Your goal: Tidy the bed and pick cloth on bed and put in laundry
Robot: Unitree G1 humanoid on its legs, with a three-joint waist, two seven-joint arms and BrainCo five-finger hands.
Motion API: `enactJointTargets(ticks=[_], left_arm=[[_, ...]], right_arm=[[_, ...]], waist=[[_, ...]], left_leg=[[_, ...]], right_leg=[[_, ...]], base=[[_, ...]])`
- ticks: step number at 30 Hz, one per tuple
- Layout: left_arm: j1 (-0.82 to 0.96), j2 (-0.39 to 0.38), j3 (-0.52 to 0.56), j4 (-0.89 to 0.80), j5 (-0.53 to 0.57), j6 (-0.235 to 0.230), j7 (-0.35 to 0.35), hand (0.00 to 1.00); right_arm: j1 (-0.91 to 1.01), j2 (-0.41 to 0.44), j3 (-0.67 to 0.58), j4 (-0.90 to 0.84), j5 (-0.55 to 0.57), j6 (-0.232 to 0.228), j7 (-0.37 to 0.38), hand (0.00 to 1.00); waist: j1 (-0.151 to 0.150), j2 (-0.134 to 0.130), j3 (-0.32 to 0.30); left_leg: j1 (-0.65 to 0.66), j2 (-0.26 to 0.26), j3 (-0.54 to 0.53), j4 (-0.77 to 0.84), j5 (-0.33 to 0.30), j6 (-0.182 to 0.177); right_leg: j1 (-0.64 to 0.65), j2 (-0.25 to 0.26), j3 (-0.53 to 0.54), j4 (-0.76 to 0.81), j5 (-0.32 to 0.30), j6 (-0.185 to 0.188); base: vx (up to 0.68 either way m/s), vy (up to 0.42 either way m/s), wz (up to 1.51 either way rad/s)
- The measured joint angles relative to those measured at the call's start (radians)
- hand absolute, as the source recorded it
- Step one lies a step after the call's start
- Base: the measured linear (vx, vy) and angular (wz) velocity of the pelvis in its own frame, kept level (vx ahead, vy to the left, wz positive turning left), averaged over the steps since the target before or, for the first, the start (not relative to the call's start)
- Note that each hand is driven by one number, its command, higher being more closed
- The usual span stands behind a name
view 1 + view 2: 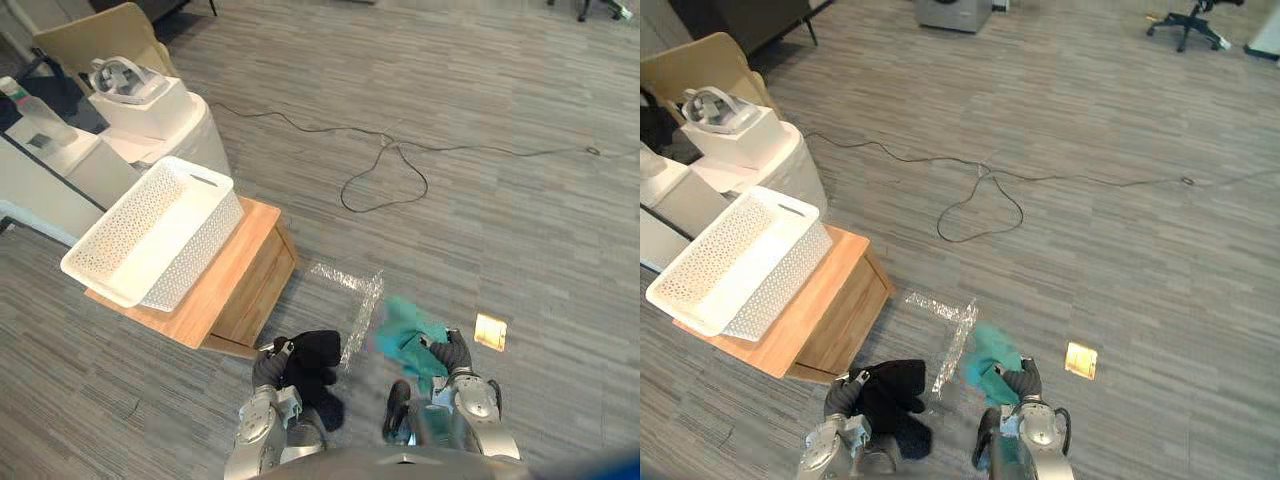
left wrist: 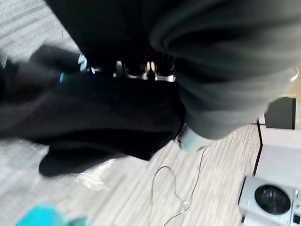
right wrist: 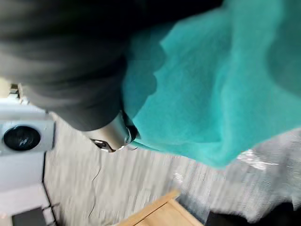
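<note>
- Low centre, my left hand (image 1: 268, 366) grips crumpled black cloth (image 1: 316, 366), right hand (image 1: 456, 356) teal cloth (image 1: 404, 336).
- Upper left, white perforated basket (image 1: 195, 255) waits empty; both drops remain.

L hand (image 1: 843, 396) grips black cloth (image 1: 898, 393); R hand (image 1: 1026, 382) prob. teal cloth (image 1: 987, 360).

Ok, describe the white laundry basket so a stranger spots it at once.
Start at the low wooden cabinet on the grey floor, ahead-left of the robot. The white perforated plastic basket sits on its top. Unlike the solid white box behind it, its walls are full of holes.
</note>
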Motion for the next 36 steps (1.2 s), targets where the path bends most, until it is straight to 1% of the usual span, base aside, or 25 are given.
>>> enactJointTargets(ticks=[2,3,5,6,7,8,9,11,13,14,16,17,18,20,21,24,25,27,28,29,30,31,32,33,36], left_arm=[[0.0,0.0,0.0,0.0,-0.005,0.0,0.0,1.0],[0.001,0.0,0.001,0.0,-0.009,0.0,0.0,1.0],[0.001,0.0,0.001,0.0,-0.016,0.0,-0.002,1.0],[0.001,-0.001,0.001,-0.002,-0.017,0.0,-0.004,1.0],[0.001,-0.001,0.0,-0.004,-0.017,0.0,-0.007,1.0],[0.001,-0.002,0.001,-0.005,-0.017,0.0,-0.008,1.0],[0.001,-0.01,0.009,-0.006,-0.017,0.001,-0.007,1.0],[-0.003,-0.01,0.034,-0.011,-0.016,0.003,-0.006,1.0],[0.012,-0.011,0.041,-0.023,-0.01,0.016,-0.009,1.0],[0.013,-0.01,0.04,-0.023,-0.002,0.02,-0.009,1.0],[0.016,-0.002,0.042,-0.023,0.009,0.02,-0.009,1.0],[0.019,0.005,0.045,-0.03,0.017,0.022,-0.008,1.0],[0.025,0.014,0.044,-0.041,0.026,0.025,-0.007,1.0],[0.025,0.033,0.044,-0.047,0.034,0.026,-0.006,1.0],[0.025,0.04,0.042,-0.049,0.046,0.027,-0.006,1.0],[0.028,0.06,0.043,-0.06,0.047,0.027,0.0,1.0],[0.025,0.057,0.039,-0.06,0.047,0.027,0.001,1.0],[0.027,0.053,0.031,-0.056,0.049,0.027,0.0,1.0],[0.024,0.059,0.017,-0.041,0.058,0.026,0.0,1.0],[0.024,0.064,0.014,-0.039,0.059,0.026,-0.001,1.0],[0.016,0.059,0.015,-0.012,0.063,0.026,0.0,1.0],[0.024,0.039,0.014,0.011,0.065,0.028,-0.002,1.0],[0.029,0.032,0.013,0.012,0.065,0.027,-0.003,1.0],[0.027,0.017,0.013,0.016,0.065,0.027,-0.003,1.0],[0.02,0.004,0.013,0.016,0.065,0.024,-0.006,1.0]], right_arm=[[-0.01,-0.013,0.0,0.0,0.0,0.0,0.0,1.0],[-0.02,-0.023,-0.001,0.003,0.0,0.001,0.0,1.0],[-0.025,-0.031,-0.007,0.003,-0.001,0.001,0.0,1.0],[-0.026,-0.034,-0.013,0.003,-0.001,0.001,0.0,1.0],[-0.025,-0.035,-0.022,0.003,-0.001,0.001,-0.001,1.0],[-0.024,-0.037,-0.024,0.003,-0.001,0.001,-0.002,1.0],[-0.026,-0.034,-0.024,0.016,-0.001,0.003,-0.003,1.0],[-0.029,-0.02,-0.017,0.026,-0.001,0.005,-0.005,1.0],[-0.033,-0.008,-0.021,0.015,-0.001,0.005,-0.006,1.0],[-0.031,-0.007,-0.024,0.016,-0.001,0.005,-0.006,1.0],[-0.031,0.001,-0.023,0.022,-0.001,0.004,-0.003,1.0],[-0.031,0.007,-0.023,0.03,-0.001,0.004,0.001,1.0],[-0.028,0.013,-0.022,0.034,-0.001,0.003,0.001,1.0],[-0.02,0.027,-0.019,0.034,-0.001,0.002,0.002,1.0],[-0.011,0.03,-0.018,0.034,-0.001,0.001,0.002,1.0],[0.014,0.033,-0.018,0.028,0.0,0.001,0.001,1.0],[0.02,0.035,-0.021,0.001,0.001,0.001,0.0,1.0],[0.03,0.036,-0.022,-0.018,0.004,-0.001,0.0,1.0],[0.055,0.039,-0.025,-0.041,0.013,-0.001,-0.003,1.0],[0.064,0.045,-0.025,-0.047,0.014,-0.002,-0.003,1.0],[0.067,0.044,-0.027,-0.041,0.017,-0.001,-0.004,1.0],[0.061,0.031,-0.029,-0.048,0.034,0.001,-0.006,1.0],[0.064,0.028,-0.029,-0.062,0.041,0.001,-0.006,1.0],[0.07,0.024,-0.03,-0.097,0.045,0.0,-0.006,1.0],[0.087,0.024,-0.027,-0.194,0.081,-0.006,0.003,1.0]], waist=[[0.0,0.001,-0.001],[0.002,0.005,-0.002],[0.002,-0.007,0.005],[0.001,-0.011,0.005],[0.0,-0.008,0.002],[-0.002,0.001,-0.003],[-0.002,0.024,-0.019],[0.007,-0.036,-0.025],[0.001,-0.043,-0.027],[-0.002,-0.049,-0.03],[-0.001,-0.056,-0.03],[-0.006,-0.059,-0.033],[-0.015,-0.068,-0.038],[-0.035,-0.069,-0.042],[-0.048,-0.068,-0.044],[-0.068,-0.065,-0.05],[-0.073,-0.069,-0.052],[-0.087,-0.068,-0.052],[-0.086,-0.087,-0.06],[-0.086,-0.103,-0.064],[-0.084,-0.087,-0.061],[-0.076,-0.057,-0.067],[-0.08,-0.052,-0.071],[-0.082,-0.033,-0.079],[-0.075,-0.038,-0.077]], left_leg=[[-0.058,-0.02,0.074,-0.038,-0.046,0.002],[-0.083,-0.041,0.121,-0.095,-0.066,-0.001],[-0.102,-0.07,0.205,-0.183,-0.068,-0.005],[-0.108,-0.091,0.292,-0.262,-0.064,-0.004],[-0.106,-0.095,0.41,-0.35,-0.029,0.011],[-0.105,-0.092,0.471,-0.399,0.017,0.028],[-0.088,-0.091,0.572,-0.441,0.035,0.143],[-0.08,-0.155,0.615,-0.471,0.022,0.174],[-0.05,-0.196,0.602,-0.516,-0.011,0.229],[-0.027,-0.221,0.584,-0.547,-0.012,0.229],[0.036,-0.255,0.539,-0.607,-0.013,0.225],[0.075,-0.267,0.493,-0.644,-0.019,0.207],[0.1,-0.279,0.443,-0.672,-0.019,0.191],[0.133,-0.29,0.359,-0.708,-0.01,0.177],[0.142,-0.29,0.315,-0.715,-0.007,0.172],[0.156,-0.293,0.192,-0.737,0.013,0.14],[0.156,-0.29,0.131,-0.745,0.021,0.128],[0.156,-0.288,0.077,-0.745,0.029,0.11],[0.162,-0.298,0.044,-0.74,0.027,0.073],[0.171,-0.311,0.035,-0.743,0.021,0.059],[0.185,-0.297,0.022,-0.75,0.014,0.044],[0.189,-0.263,0.022,-0.768,0.029,0.012],[0.193,-0.254,0.025,-0.779,0.034,0.004],[0.208,-0.24,0.023,-0.807,0.049,-0.009],[0.223,-0.218,0.023,-0.833,0.062,-0.017]], right_leg=[[0.051,-0.004,-0.025,-0.044,0.0,-0.001],[0.074,-0.016,-0.038,-0.057,0.003,0.015],[0.119,-0.042,-0.068,-0.077,-0.004,0.031],[0.152,-0.065,-0.105,-0.098,-0.009,0.054],[0.178,-0.08,-0.134,-0.111,-0.02,0.084],[0.19,-0.081,-0.151,-0.113,-0.03,0.104],[0.213,-0.08,-0.181,-0.107,-0.054,0.14],[0.228,-0.121,-0.232,-0.099,-0.069,0.167],[0.258,-0.131,-0.255,-0.06,-0.057,0.176],[0.259,-0.149,-0.262,0.004,-0.057,0.176],[0.222,-0.205,-0.26,0.239,-0.033,0.188],[0.16,-0.248,-0.225,0.434,0.038,0.186],[0.087,-0.281,-0.17,0.622,0.017,0.157],[-0.001,-0.29,-0.119,0.759,-0.033,0.133],[-0.04,-0.279,-0.099,0.767,-0.056,0.132],[-0.153,-0.23,-0.023,0.608,-0.109,0.127],[-0.192,-0.17,0.069,0.456,-0.113,0.125],[-0.204,-0.112,0.182,0.294,-0.101,0.142],[-0.194,-0.085,0.285,0.126,0.005,0.148],[-0.187,-0.089,0.311,0.073,0.076,0.142],[-0.175,-0.083,0.298,0.084,0.059,0.13],[-0.151,-0.059,0.266,0.066,0.062,0.125],[-0.137,-0.054,0.25,0.047,0.059,0.119],[-0.118,-0.043,0.222,0.025,0.054,0.111],[-0.074,-0.032,0.175,0.001,0.04,0.091]], base=[[0.31,-0.048,0.24],[0.32,0.02,0.27],[0.33,0.077,0.48],[0.42,0.139,0.82],[0.37,0.15,0.8],[0.37,0.186,0.94],[0.39,0.217,0.99],[0.42,0.207,0.98],[0.37,0.156,0.98],[0.39,0.17,1.17],[0.33,0.103,0.96],[0.3,0.028,1.05],[0.35,-0.036,1.13],[0.27,-0.09,1.29],[0.27,-0.098,1.48],[0.3,-0.189,1.38],[0.26,-0.244,1.21],[0.23,-0.298,1.26],[0.26,-0.384,1.19],[0.23,-0.322,0.92],[0.21,-0.289,0.52],[0.15,-0.202,0.41],[0.17,-0.223,0.5],[0.13,-0.2,0.51],[0.07,-0.13,0.42]])
